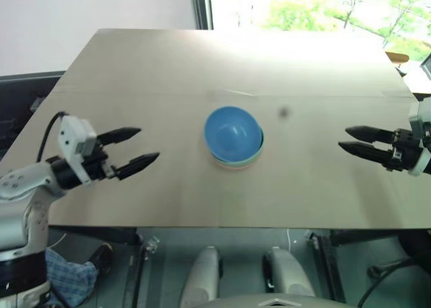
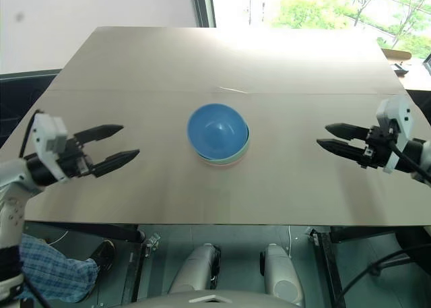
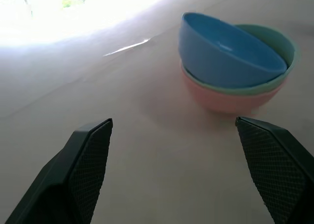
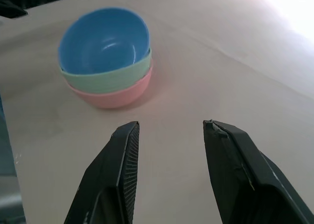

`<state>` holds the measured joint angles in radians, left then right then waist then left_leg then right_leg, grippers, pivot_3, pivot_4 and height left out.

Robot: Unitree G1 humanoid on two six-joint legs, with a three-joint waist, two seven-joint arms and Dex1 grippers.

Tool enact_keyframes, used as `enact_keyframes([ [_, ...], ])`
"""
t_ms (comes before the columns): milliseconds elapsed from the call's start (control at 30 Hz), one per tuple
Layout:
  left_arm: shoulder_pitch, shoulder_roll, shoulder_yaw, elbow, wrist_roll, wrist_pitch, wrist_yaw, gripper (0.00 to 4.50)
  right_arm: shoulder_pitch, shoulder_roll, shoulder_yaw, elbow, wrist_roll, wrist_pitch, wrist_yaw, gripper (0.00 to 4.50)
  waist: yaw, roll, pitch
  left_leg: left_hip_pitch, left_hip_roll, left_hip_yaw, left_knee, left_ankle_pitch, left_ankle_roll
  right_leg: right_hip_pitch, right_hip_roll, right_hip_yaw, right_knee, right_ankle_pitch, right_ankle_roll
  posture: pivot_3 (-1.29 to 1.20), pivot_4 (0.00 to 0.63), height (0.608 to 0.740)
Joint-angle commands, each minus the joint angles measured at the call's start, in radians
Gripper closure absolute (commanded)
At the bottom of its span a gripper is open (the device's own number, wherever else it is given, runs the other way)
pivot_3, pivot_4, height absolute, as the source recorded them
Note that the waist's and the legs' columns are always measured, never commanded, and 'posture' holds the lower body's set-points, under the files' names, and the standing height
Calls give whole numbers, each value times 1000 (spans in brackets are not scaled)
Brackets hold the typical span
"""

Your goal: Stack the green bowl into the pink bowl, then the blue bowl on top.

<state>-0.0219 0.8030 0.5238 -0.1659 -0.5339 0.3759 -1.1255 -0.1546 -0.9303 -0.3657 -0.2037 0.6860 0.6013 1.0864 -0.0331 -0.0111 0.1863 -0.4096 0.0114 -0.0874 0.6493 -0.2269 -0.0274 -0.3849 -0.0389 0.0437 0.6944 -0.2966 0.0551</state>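
The three bowls stand nested in the middle of the table. The pink bowl (image 4: 117, 94) is at the bottom, the green bowl (image 4: 110, 74) sits in it, and the blue bowl (image 1: 232, 133) lies on top, tilted slightly. My left gripper (image 1: 138, 146) hovers well to the left of the stack, open and empty. My right gripper (image 1: 347, 137) hovers far to the right of the stack, its fingers apart with nothing between them. Both grippers point toward the bowls across bare table.
The wooden table (image 1: 168, 72) stretches wide around the stack, with a tape seam across it behind the bowls. The table is bare to the right of the stack. The table's front edge runs just below both grippers.
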Motion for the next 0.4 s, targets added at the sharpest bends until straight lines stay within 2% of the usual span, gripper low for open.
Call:
enact_keyframes([
  [33,39,13,66,-65,-27,-34,14,255,-7,-6,-15,34,-5,-69,63,2318,1,0,0,0,0,0,0,0,0,0,0,0,0,0,0,0,150,740],
  [400,102,4,71,-92,-37,-97,18,255,-4,11,16,90,-52,-172,129,2318,-2,0,0,1,0,1,0,0,0,1,0,1,0,0,0,0,150,740],
])
